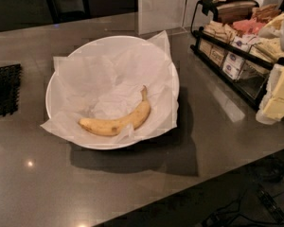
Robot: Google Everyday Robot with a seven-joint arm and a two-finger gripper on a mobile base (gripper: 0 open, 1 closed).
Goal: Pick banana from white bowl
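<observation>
The white bowl (165, 65) stands in the middle of the grey counter, lined with crinkled white paper whose corners hang over the rim. The banana (117, 123) is yellow with small brown spots. It lies in the front part of the bowl on the paper, stem pointing up and to the right. My gripper (278, 98), pale cream and white, is at the far right edge of the camera view, above the counter beside the condiment rack. It is well to the right of the bowl, touches nothing in it, and is partly cut off by the frame edge.
A black wire rack (236, 56) with sachets and packets stands at the back right, close to the gripper. A black mat (4, 91) lies at the left edge. A pale panel (161, 8) is behind the bowl. The counter's front edge (189, 188) runs diagonally at lower right.
</observation>
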